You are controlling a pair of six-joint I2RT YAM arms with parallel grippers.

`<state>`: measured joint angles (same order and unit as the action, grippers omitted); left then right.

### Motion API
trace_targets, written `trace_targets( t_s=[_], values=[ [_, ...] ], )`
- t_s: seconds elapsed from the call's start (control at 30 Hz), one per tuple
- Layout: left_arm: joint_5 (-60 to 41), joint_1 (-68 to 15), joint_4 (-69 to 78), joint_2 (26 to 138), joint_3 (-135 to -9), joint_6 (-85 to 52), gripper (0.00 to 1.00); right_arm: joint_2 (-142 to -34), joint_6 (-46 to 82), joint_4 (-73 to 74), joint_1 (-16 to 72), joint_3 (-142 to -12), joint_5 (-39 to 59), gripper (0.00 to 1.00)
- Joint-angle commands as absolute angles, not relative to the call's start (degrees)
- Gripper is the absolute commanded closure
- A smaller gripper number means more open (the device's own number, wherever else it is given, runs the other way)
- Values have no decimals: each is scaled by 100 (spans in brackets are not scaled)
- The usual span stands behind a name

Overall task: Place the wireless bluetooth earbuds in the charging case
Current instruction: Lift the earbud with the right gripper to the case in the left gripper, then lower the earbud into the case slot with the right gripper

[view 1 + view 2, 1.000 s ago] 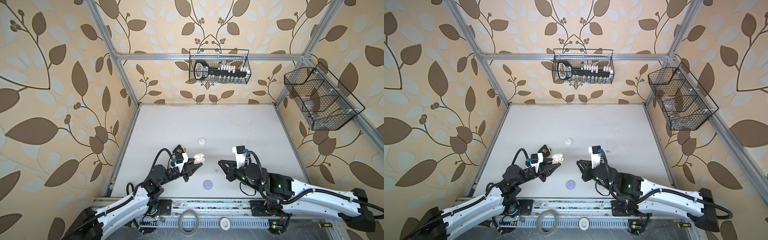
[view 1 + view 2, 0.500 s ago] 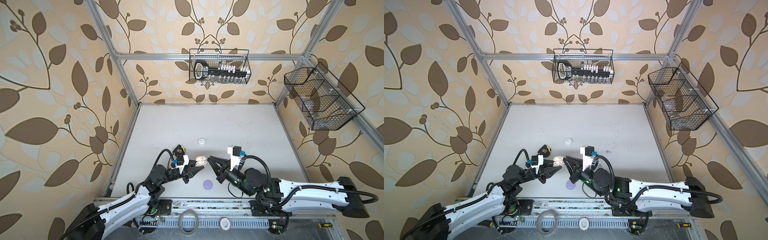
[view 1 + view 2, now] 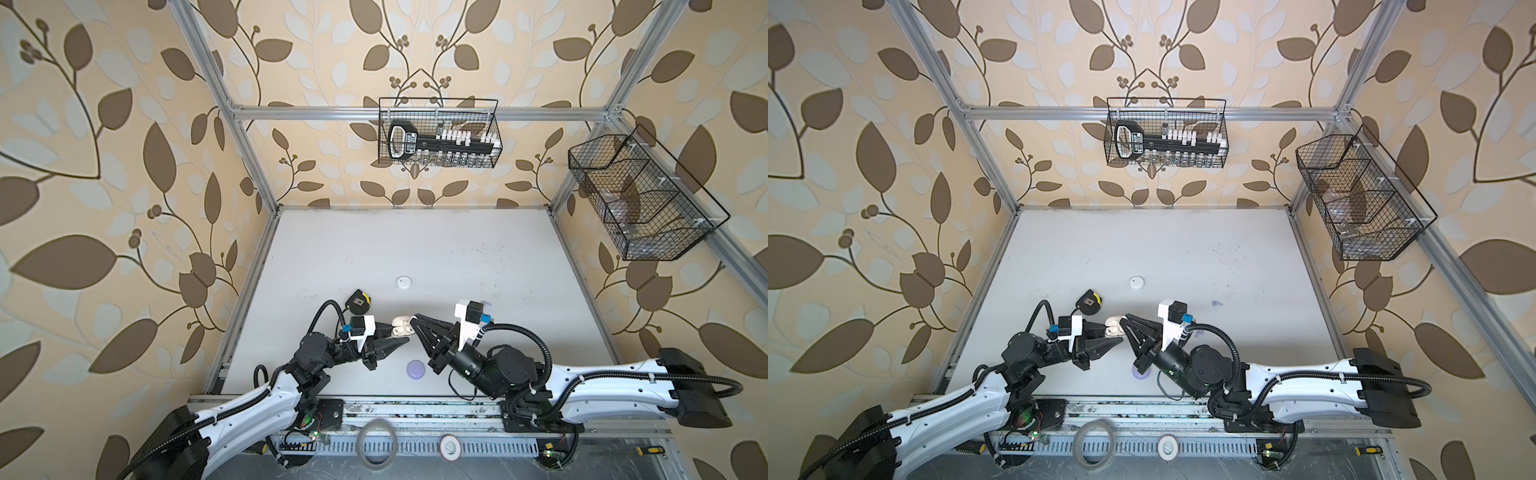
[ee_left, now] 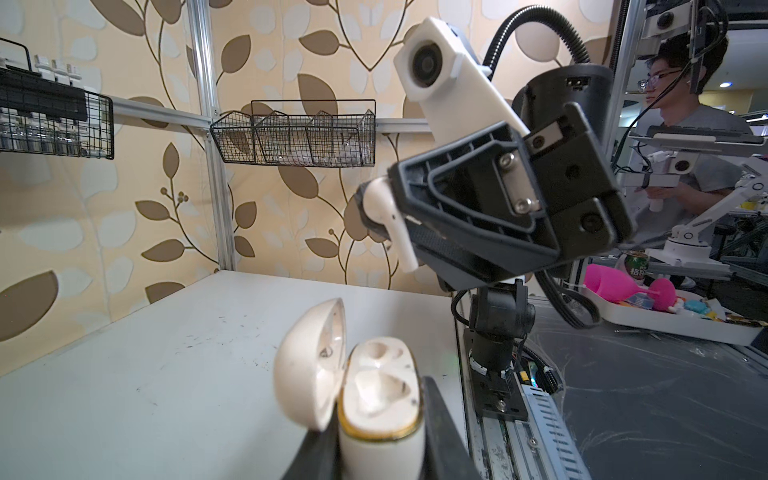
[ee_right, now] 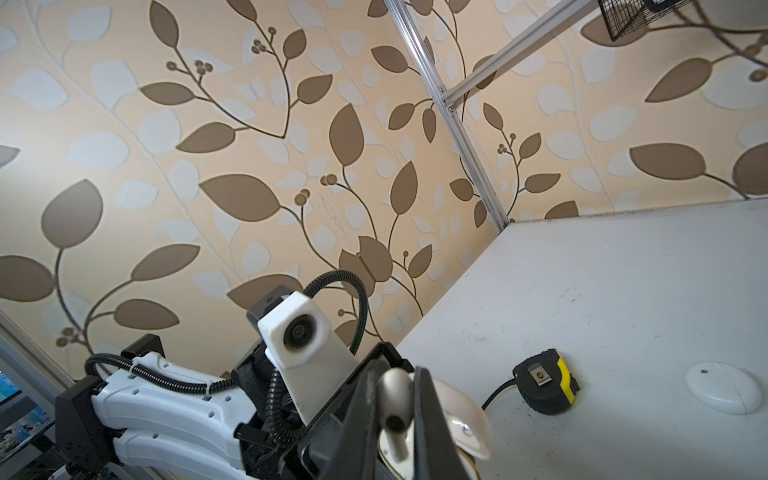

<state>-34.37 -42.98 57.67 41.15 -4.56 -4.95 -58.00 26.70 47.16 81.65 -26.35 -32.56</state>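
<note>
My left gripper (image 3: 395,335) (image 4: 376,440) is shut on the body of the cream charging case (image 3: 402,329) (image 4: 380,399), held well above the table with its lid (image 4: 311,353) swung open. Both sockets look empty. In the left wrist view a white earbud (image 4: 384,212) hangs above the case, stem slanting down, with my right gripper (image 3: 414,319) (image 4: 374,208) shut on its head. The right wrist view shows that earbud (image 5: 395,399) between the right gripper (image 5: 395,386) jaws, just over the case lid (image 5: 461,411). In a top view a tiny lavender earbud (image 3: 1217,303) lies on the table right of the right wrist camera.
A closed lavender case (image 3: 416,369) lies near the front edge below the grippers. A round white case (image 3: 403,282) sits farther back. A black and yellow tape measure (image 3: 358,302) lies beside the left wrist. Wire baskets (image 3: 438,133) (image 3: 640,199) hang on the back and right walls.
My right gripper has swung left across the table with the earbud, ending just above the open case. The left gripper and the case have barely moved.
</note>
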Motion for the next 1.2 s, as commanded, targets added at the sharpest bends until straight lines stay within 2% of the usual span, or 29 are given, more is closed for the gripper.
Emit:
trace_targets(
  t_s=[0.0,0.53,1.17],
  values=[
    [-3577,-4390,6288,4034,-414,-510,100,-5896,2349,5399,8200,-2440,-3206,100],
    [-3551,-4535,6563,3997,-336,-465,100,-6204,2156,6495,8202,-2057,-2950,100],
    [-3509,-4715,6823,3754,-273,-615,100,-6580,2178,6946,8202,-1940,-2788,100]
  ],
)
